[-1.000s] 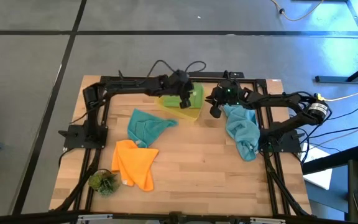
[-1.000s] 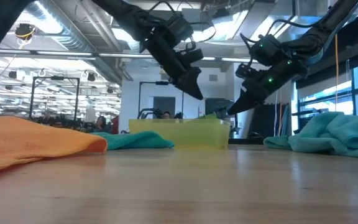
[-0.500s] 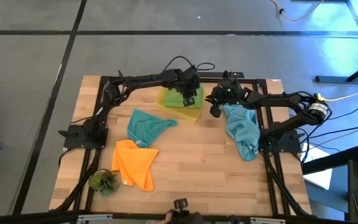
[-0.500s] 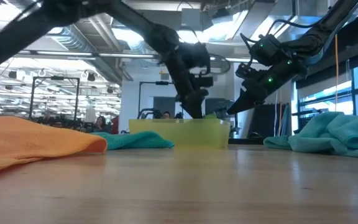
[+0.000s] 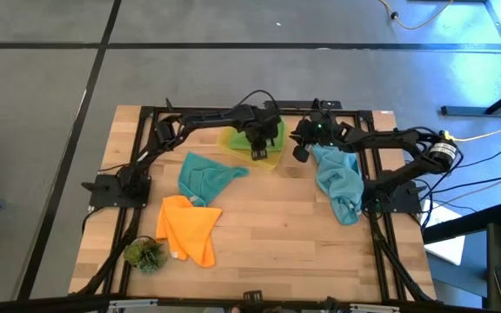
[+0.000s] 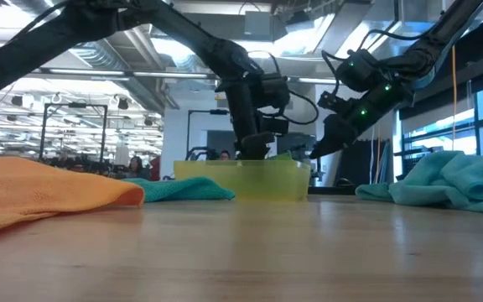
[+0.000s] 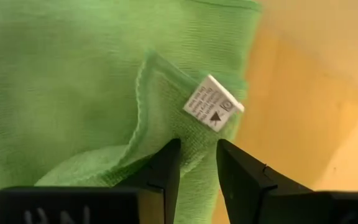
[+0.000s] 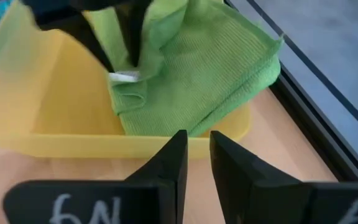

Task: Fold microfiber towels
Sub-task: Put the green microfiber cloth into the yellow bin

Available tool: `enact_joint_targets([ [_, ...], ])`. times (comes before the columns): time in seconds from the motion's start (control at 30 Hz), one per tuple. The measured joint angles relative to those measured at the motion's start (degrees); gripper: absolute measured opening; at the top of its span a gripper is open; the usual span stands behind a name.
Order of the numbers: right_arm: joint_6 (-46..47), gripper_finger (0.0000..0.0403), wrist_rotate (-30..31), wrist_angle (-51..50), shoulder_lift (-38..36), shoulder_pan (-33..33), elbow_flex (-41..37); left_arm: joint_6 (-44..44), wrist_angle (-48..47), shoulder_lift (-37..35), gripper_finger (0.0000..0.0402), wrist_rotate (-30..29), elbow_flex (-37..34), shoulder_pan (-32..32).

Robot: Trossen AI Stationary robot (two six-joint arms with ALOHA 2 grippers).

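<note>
Grey floor with dark seams surrounds a pale wooden butcher-block table (image 5: 277, 235) in the high view. At the table's upper middle sits a yellow translucent plastic bin (image 5: 272, 157) with a soft green microfiber towel (image 5: 272, 130) in it, and the left gripper (image 5: 257, 153) reaches down into that bin. Just right of it the right gripper (image 5: 301, 156) hangs near the bin's edge, above the upper end of a crumpled teal-blue microfiber towel (image 5: 339, 184) lying along the right side. A second teal-blue towel (image 5: 203, 176) lies left of centre, an orange microfiber towel (image 5: 190, 228) below it, and a small green plant tuft (image 5: 144, 255) sits at the lower left.

Seen from the low view, the bin stands at mid-frame with the left gripper dipping behind its rim; the right gripper hovers to the right, clear of the table. Orange cloth fills the left edge, teal cloth the right.

From the left wrist view, the two dark fingers (image 7: 166, 168) stand slightly apart, straddling a raised fold of the green towel beside its white care label (image 7: 213, 102); whether they grip it cannot be told.

From the right wrist view, the right fingers (image 8: 169, 165) stand close together with a narrow gap, holding nothing, before the bin's yellow wall.
</note>
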Motion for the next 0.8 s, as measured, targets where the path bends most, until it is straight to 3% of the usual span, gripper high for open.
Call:
enact_joint_targets([
  [0.5,-0.15,0.0071,-1.37,-0.85,0.74,-0.41,0.00,-1.23,6.03,-0.33,0.0093,-9.21,7.29,-2.19],
  [0.67,-0.85,0.0071,-1.56,-1.29,0.74,-0.40,0.00,-0.94,6.02,-0.44,0.0094,-2.17,7.58,-2.46],
  [0.8,-1.59,0.0071,-2.04,-1.29,0.74,-0.39,0.00,0.71,6.04,0.21,0.0089,-2.13,5.52,-3.64],
])
